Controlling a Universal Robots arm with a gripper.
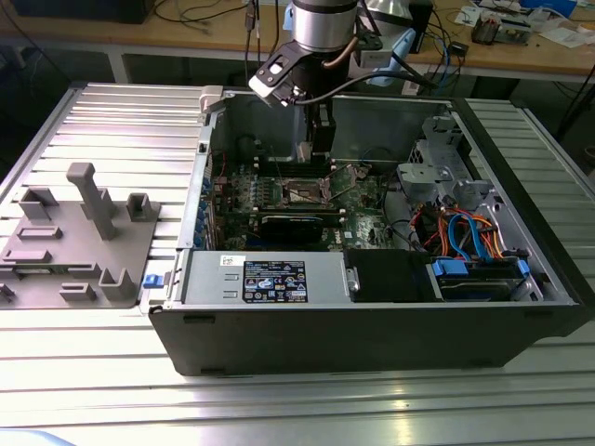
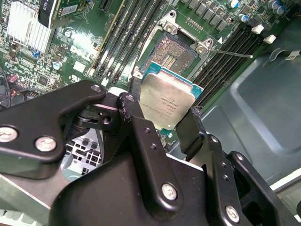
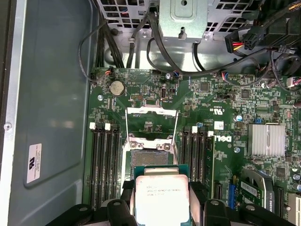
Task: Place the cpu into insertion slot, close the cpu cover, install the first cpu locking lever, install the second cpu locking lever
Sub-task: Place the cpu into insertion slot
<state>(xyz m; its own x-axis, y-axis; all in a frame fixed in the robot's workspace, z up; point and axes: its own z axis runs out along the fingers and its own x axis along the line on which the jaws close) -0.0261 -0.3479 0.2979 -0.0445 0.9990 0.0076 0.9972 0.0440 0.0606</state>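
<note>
The gripper (image 3: 162,190) pinches the cpu (image 2: 167,101) by its edges over the bare insertion slot (image 2: 171,52); the cpu cover (image 3: 150,111) is flipped open to let it in.

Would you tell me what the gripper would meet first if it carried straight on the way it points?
Probably the insertion slot, lying open just ahead of the cpu that the gripper holds. Depth is unclear, so the cpu could land slightly off it.
</note>
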